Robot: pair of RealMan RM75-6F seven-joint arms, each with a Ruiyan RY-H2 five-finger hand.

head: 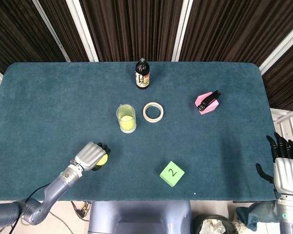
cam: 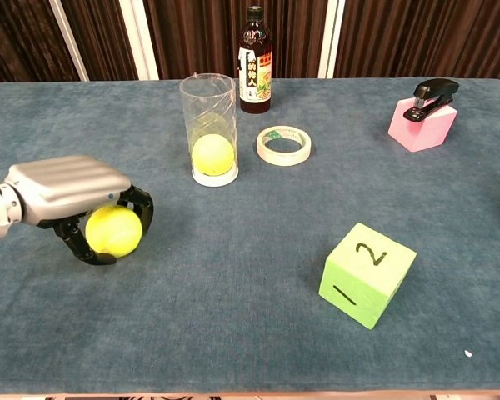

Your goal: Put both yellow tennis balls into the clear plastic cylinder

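Left hand (cam: 71,196) low over bench (cam: 250,333), fingers (cam: 140,208) wrapped around second tennis ball (cam: 112,231). Clear plastic cylinder (cam: 209,125), upright, one ball (cam: 212,154) inside, up and right of grasp. Right hand (head: 285,170) released, far off.

The left hand (cam: 71,196) grips one tennis ball (cam: 113,231); another sits inside the clear cylinder (cam: 208,125).

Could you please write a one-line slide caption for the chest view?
Left hand grips a yellow tennis ball; the other ball sits inside the clear cylinder.
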